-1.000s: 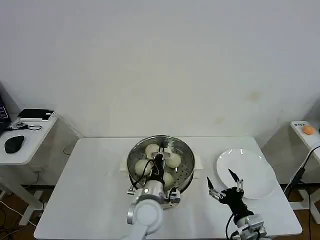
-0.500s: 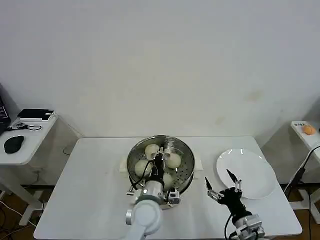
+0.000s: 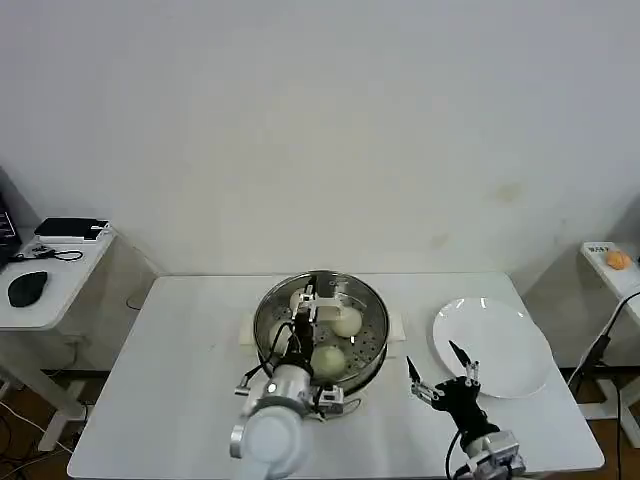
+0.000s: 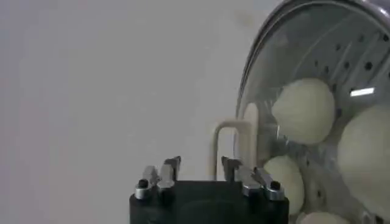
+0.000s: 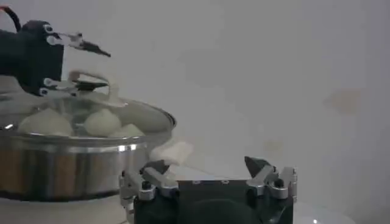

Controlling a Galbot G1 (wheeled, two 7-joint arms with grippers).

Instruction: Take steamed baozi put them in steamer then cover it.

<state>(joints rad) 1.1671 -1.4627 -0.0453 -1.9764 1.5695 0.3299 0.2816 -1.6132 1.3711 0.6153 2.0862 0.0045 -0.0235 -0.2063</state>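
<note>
While the glass cover point(image 3: 322, 322) sits on the steamer point(image 3: 372, 352) at the lower middle of the head view, the left gripper point(image 3: 308, 297) hovers over the cover's cream-white bar handle point(image 4: 234, 149), its jaws apart and empty. In the left wrist view the handle stands between the two spread fingers point(image 4: 159, 178) without either one touching it. Through the glass, the steamed baozi point(image 3: 346, 322) lie on the perforated tray inside the pot; three or four show, one partly hidden by the arm. The steamer stands on the white table point(image 3: 180, 360), with a white side handle point(image 3: 395, 325) showing toward the frame's right. To the lower right of the head view, the right gripper point(image 3: 440, 380) hovers well above the table between the steamer and a flat white plate point(image 3: 500, 345), jaws apart, holding nothing. In the right wrist view the steamer's shiny wall point(image 5: 67, 167) fills the left side, with the left gripper point(image 5: 91, 64) above the cover.
</note>
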